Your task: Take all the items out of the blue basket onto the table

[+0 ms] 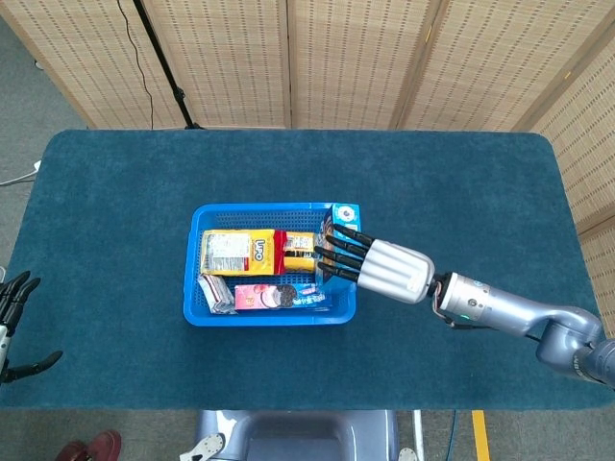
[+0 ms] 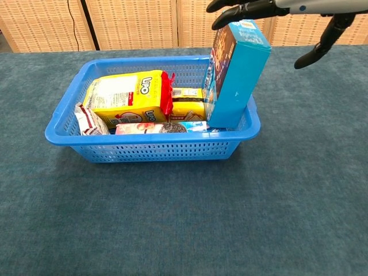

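Right hand (image 1: 370,264) over the upright light-blue cardboard box (image 2: 237,75), fingers spread, holding nothing; contact unclear. Box leans on the right wall of the perforated plastic blue basket (image 1: 197,312), mid-table. Left hand (image 1: 14,322) at the table's left edge, fingers apart, empty.

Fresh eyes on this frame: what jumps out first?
The blue basket mid-table, packed with snacks, and the tall blue box standing upright at its right end, poking well above the rim. The right hand hangs open over that box, fingers spread above its top. A yellow packet fills the basket's left half.
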Motion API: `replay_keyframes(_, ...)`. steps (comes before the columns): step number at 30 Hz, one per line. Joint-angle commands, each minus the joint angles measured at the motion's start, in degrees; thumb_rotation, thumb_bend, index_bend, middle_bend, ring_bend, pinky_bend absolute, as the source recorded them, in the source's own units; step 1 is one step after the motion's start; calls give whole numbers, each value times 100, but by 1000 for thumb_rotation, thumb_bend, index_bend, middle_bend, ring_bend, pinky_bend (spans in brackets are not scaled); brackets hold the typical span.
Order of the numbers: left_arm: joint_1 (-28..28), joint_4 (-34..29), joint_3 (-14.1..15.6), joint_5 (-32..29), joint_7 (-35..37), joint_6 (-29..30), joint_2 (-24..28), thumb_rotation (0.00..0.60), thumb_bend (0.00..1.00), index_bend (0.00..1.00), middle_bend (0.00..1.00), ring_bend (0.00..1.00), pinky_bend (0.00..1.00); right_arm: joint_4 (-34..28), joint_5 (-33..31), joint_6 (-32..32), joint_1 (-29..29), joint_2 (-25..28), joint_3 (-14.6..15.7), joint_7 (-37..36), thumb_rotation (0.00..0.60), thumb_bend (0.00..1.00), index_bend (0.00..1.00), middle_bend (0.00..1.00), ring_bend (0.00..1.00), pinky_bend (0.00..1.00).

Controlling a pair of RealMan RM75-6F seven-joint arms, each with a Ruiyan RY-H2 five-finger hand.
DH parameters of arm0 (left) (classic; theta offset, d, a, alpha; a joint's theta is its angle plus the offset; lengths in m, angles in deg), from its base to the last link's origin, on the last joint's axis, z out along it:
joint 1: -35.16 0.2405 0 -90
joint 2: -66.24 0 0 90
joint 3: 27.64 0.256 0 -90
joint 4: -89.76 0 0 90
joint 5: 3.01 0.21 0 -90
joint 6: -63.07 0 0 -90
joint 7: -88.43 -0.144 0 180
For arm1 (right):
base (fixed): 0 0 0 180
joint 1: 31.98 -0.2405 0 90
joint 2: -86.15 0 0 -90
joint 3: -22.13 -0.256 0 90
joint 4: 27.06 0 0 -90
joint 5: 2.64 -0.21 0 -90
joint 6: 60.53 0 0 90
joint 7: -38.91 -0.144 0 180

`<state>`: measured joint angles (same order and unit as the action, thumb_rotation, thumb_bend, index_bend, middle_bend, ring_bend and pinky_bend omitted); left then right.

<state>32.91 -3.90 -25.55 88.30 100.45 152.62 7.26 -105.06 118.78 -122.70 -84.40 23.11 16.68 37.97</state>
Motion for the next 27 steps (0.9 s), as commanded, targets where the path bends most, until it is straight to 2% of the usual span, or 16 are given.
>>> replay_keyframes(1,-6,-1,-20,-31,-19,-24,-8,600,32,0,0,0,0,34,-62,342,-240,-133,25,192,600,0,0,0,0,0)
replay_keyframes(6,-15,10,-58,-117,-1,-93,-8,600,32,0,0,0,0,461,-9,476,-454,-421,176,358,600,0,0,0,0,0)
replay_keyframes(9,-16,19,-82,-157,22,-114,-6,600,32,0,0,0,0,710,70,304,-511,-566,300,314,600,0,48,0,0,0)
replay_keyframes(12,-18,20,-93,-169,47,-129,-2,600,32,0,0,0,0,896,187,83,-562,-699,420,214,600,0,199,18,3,12)
replay_keyframes(14,-24,21,-94,-163,59,-146,1,600,32,0,0,0,0,1053,290,-95,-609,-810,501,159,600,13,327,116,58,74)
replay_keyframes(15,-26,22,-92,-161,68,-157,3,600,32,0,0,0,0,1134,344,-194,-632,-871,535,143,600,36,364,160,92,110)
replay_keyframes(17,-31,26,-92,-161,76,-176,4,600,32,0,0,0,0,1305,445,-417,-669,-1024,590,118,600,165,468,284,202,217)
replay_keyframes(20,-25,33,-97,-161,109,-178,14,600,32,0,0,0,0,1587,490,-761,-699,-1221,648,22,600,339,600,414,323,330)
replay_keyframes(23,-19,43,-108,-181,139,-183,18,600,32,0,0,0,0,1746,453,-1026,-694,-1280,665,-39,600,434,665,474,381,385)
replay_keyframes(27,-29,45,-108,-170,163,-212,27,600,32,0,0,0,0,1723,364,-1354,-673,-1163,605,24,600,475,673,491,398,406)
